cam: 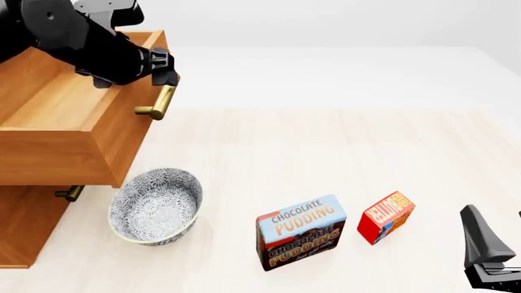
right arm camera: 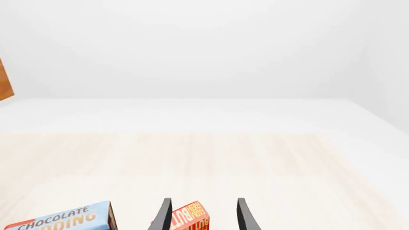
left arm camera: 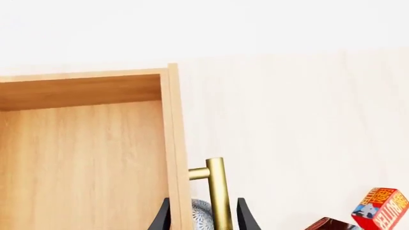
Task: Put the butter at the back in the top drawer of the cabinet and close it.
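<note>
The butter, a small red and orange box, stands on the table right of centre. In the right wrist view the butter shows between the open fingers of my right gripper, ahead of the tips. That right gripper sits at the table's near right corner, apart from the box. The cabinet stands at the left with its top drawer pulled out and nothing visible inside. My left gripper is open at the brass handle. Its fingers straddle the handle and the drawer front.
A patterned bowl sits under the open drawer's front corner. The chocolate pudding box stands just left of the butter. A lower drawer's handle pokes out beneath the open drawer.
</note>
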Motion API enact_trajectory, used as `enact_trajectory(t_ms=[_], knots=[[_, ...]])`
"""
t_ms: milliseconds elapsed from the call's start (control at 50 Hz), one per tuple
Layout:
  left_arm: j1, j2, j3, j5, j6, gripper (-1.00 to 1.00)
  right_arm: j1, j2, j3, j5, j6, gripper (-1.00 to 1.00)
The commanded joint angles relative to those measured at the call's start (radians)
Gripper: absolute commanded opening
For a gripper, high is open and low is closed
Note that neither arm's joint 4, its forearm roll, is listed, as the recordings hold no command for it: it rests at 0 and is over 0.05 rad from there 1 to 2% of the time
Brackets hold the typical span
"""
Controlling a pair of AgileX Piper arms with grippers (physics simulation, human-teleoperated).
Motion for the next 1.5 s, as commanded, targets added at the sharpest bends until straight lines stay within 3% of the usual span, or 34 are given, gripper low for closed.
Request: enact_trajectory(t_ms=[20, 780, 1500], knots=[[-0.036, -0.032, -0.049, 0.025, 0.059, 1.00, 0.000, 0.000, 0.000, 0.000, 0.000, 1.00], [0.021, -0.158, -0.086, 0.114, 0.132, 1.00, 0.000, 0.000, 0.000, 0.000, 0.000, 1.00], [-0.042, -0.115, -0.229, 0.146, 0.165, 1.00, 0.000, 0.000, 0.000, 0.000, 0.000, 1.00]])
